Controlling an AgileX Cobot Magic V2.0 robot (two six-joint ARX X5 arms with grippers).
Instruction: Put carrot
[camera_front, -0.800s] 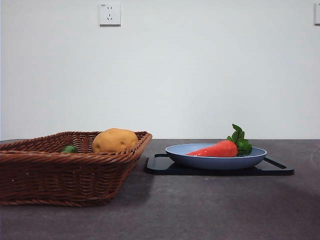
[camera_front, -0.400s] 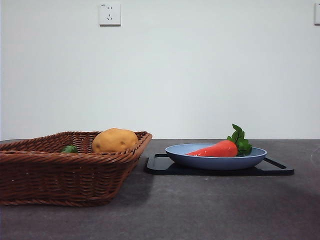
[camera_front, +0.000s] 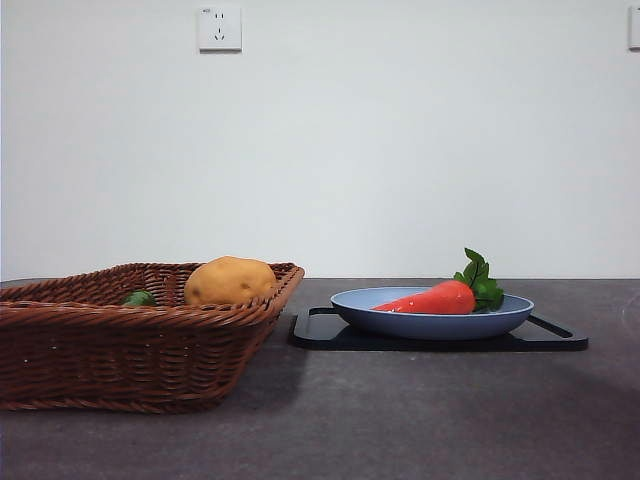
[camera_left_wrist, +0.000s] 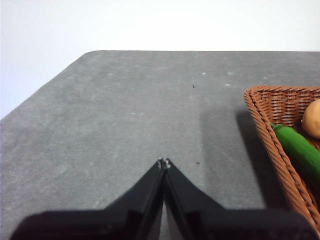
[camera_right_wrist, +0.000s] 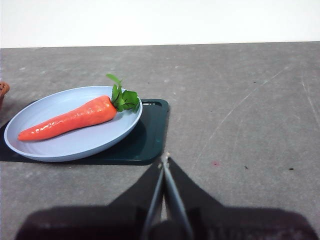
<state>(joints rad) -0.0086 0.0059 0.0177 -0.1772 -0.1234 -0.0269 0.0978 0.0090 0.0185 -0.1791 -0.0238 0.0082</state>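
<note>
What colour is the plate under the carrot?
Light blue plate, clearest in the right wrist view.

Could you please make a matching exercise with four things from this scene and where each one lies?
Things:
1. carrot
2. potato
3. blue plate
4. black tray

Places:
A. in the wicker basket
B. directly on the table
C. on the blue plate
D. on the black tray

Pairs: 1-C, 2-A, 3-D, 4-B

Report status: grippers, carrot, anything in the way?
Left gripper shut, empty, beside the basket. Right gripper shut, empty, near the tray. Carrot lying in the blue plate on that tray. Nothing blocking it.
</note>
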